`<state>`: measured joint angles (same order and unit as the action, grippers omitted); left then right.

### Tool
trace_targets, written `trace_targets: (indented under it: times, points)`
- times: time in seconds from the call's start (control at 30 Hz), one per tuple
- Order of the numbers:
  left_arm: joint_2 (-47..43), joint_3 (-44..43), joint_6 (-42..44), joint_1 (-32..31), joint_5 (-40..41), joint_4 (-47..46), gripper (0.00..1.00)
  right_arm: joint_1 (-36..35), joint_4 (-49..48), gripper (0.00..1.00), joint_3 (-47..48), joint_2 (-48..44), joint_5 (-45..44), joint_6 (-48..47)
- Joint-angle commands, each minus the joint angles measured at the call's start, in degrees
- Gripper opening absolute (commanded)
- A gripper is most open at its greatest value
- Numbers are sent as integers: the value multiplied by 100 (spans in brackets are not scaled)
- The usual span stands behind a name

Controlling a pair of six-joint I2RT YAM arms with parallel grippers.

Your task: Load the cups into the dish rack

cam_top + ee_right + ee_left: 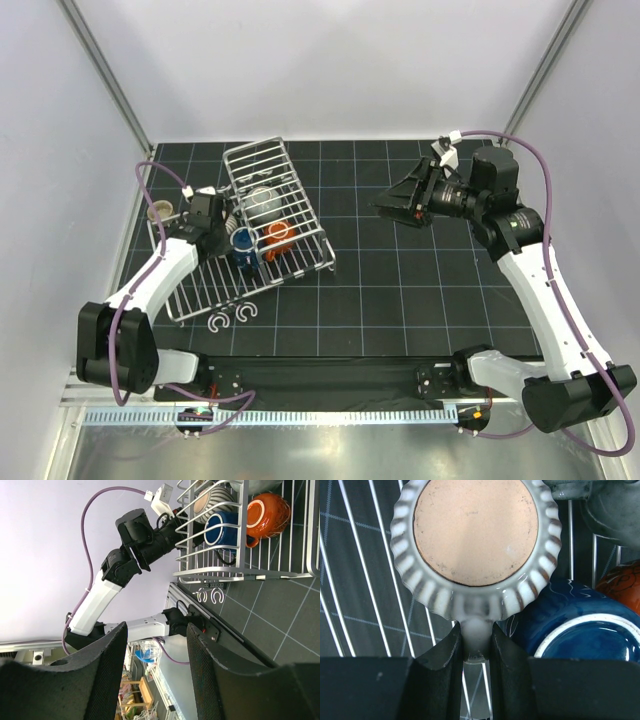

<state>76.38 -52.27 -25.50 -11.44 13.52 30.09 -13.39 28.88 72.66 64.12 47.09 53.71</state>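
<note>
Left claw point(472, 655) clamped on the handle of a striped cup point(475, 535), base toward the wrist camera, over the rack point(205, 290) wires at bench point(400, 290) left. Just beside: blue cup point(580, 630), orange cup point(625, 585). Right claw point(156, 635) parted, empty, far right.

Illumination is bright, even and diffuse from overhead. Shadows on the table point(400, 290) are faint and soft-edged. The dish rack point(200, 290) wires show specular glints. In the left wrist view, glare streaks mark the glazed striped cup point(475, 540) and blue cup point(585, 640). The right gripper point(157, 630) appears soft-focused at close range.
</note>
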Motion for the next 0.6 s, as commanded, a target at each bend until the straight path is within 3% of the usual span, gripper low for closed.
trace_targets:
  times: [0.0,0.4,0.57]
  points:
    - [-53,-231,-8,19,80,-170,0,56,-190,53,20,-163,37,51]
    - [193,-257,115,353,239,-310,0,73,-304,53,-42,-110,46,104]
    - [325,-301,133,467,-85,-398,0,73,-296,53,-7,-75,46,95]
